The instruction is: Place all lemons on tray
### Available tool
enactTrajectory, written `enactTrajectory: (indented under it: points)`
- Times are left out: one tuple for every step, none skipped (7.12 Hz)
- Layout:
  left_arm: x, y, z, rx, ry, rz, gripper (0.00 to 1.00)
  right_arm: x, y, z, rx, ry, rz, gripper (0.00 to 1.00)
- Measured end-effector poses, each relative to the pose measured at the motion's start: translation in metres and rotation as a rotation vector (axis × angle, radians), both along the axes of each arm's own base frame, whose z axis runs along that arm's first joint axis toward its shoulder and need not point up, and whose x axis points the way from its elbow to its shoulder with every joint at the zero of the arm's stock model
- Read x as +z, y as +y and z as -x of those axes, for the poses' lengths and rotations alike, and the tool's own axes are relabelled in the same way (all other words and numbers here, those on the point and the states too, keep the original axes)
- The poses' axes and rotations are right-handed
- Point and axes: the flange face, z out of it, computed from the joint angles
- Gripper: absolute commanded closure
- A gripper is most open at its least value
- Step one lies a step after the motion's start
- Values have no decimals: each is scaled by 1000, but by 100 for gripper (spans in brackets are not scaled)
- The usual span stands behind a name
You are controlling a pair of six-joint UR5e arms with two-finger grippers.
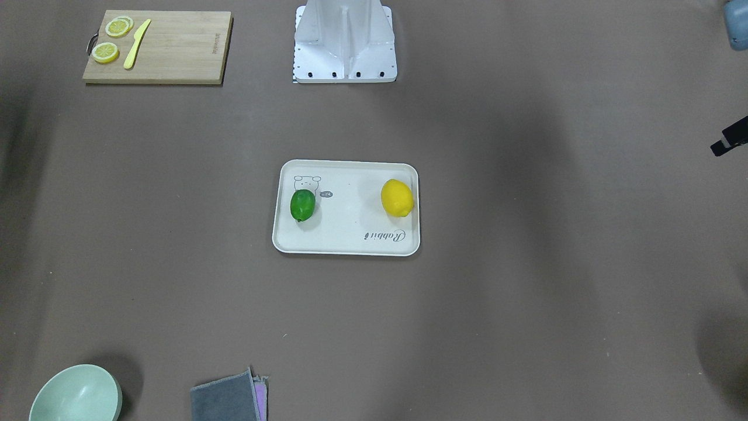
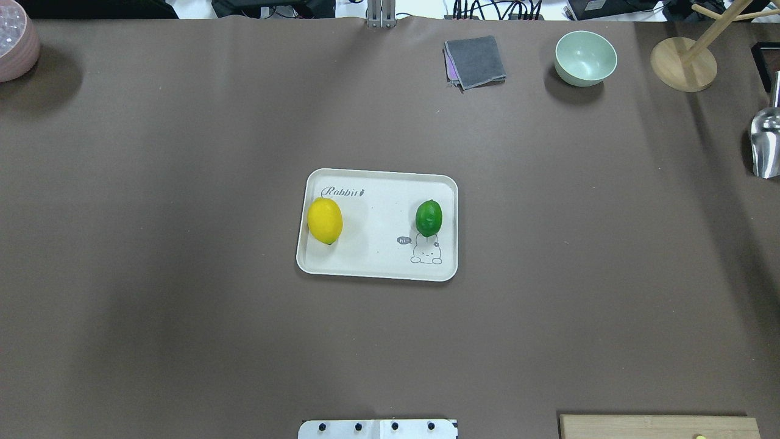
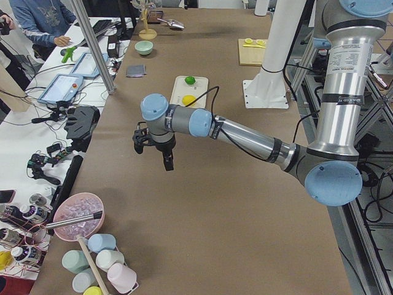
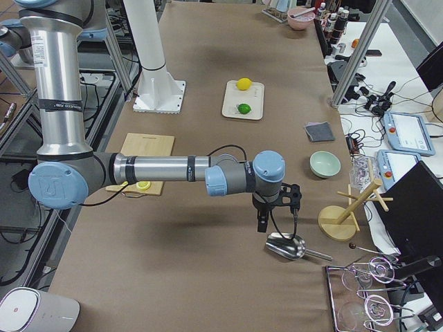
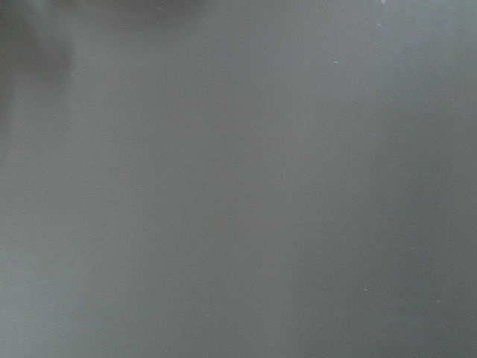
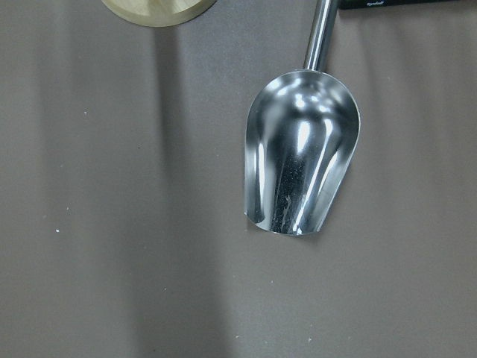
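The cream-white tray (image 1: 350, 250) lies at the table's middle, also in the overhead view (image 2: 378, 274). The yellow lemon (image 1: 397, 197) (image 2: 324, 221) lies on one end of it. The green lemon (image 1: 302, 204) (image 2: 428, 217) lies on the other end, by the bear drawing. No gripper is near them. My left gripper (image 3: 153, 150) hangs over bare table far off toward the table's left end. My right gripper (image 4: 266, 218) hangs over a metal scoop (image 6: 302, 171) far toward the right end. I cannot tell whether either is open or shut.
A wooden cutting board (image 1: 158, 49) holds lemon slices (image 1: 105, 52) and a yellow knife (image 1: 136, 44). A pale green bowl (image 2: 585, 58), a grey cloth (image 2: 475, 61), a wooden stand (image 2: 682, 64) and a pink bowl (image 2: 15, 46) sit along the far edge.
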Motion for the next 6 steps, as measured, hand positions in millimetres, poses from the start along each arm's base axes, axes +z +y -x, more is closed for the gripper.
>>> enactTrajectory:
  points:
    - [21,8,15,-5,-10,18,2,0,0,0,0,0,0,1]
    - [48,17,32,17,-13,13,2,0,0,0,0,0,0,1]
    - [78,25,53,41,-13,0,2,0,0,0,0,1,0,1]
    - [110,35,76,67,-8,-18,2,0,0,0,0,1,0,1]
    - [141,44,98,93,1,-39,2,0,0,0,0,1,0,1]
    - [168,52,112,119,12,-56,2,0,0,0,0,1,0,1]
